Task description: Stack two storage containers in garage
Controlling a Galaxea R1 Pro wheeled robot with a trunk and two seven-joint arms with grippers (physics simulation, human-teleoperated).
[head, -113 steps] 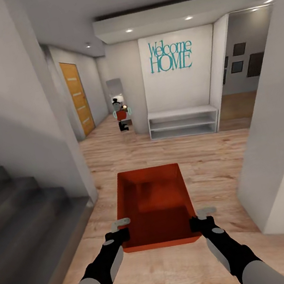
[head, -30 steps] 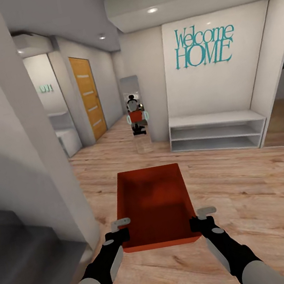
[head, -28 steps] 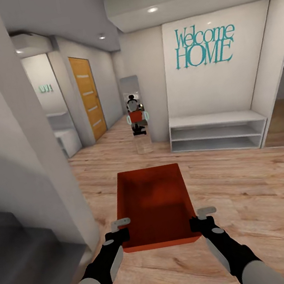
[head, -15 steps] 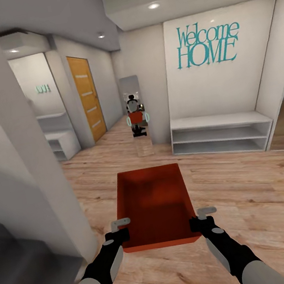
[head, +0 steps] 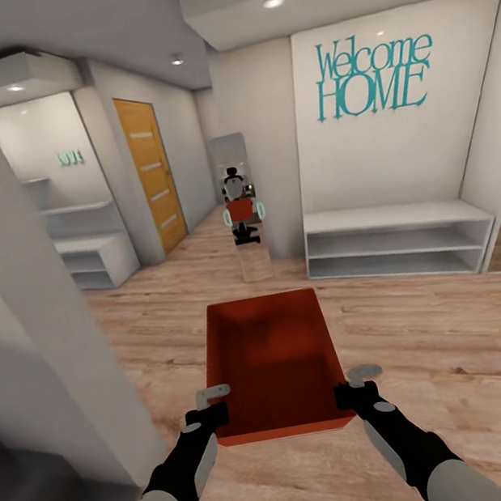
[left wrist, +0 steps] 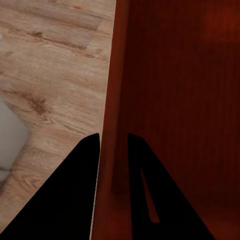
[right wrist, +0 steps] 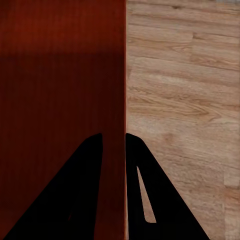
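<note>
Mirror [head: 237,195] ahead; wrist-view fingers [left wrist: 75,190] astride container [head: 271,358] walls.

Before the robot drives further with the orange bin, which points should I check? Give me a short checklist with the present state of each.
1. Left gripper pinches the wall of the storage container: ok.
2. Right gripper pinches the opposite wall: ok.
3. Container level, open side up: ok.
4. Wood floor ahead free of obstacles: ok.
5. Clearance to the wall corner on the left: cannot tell, it looks close.
6. Garage reached: not ok, this is a hallway with a Welcome HOME sign.
</note>
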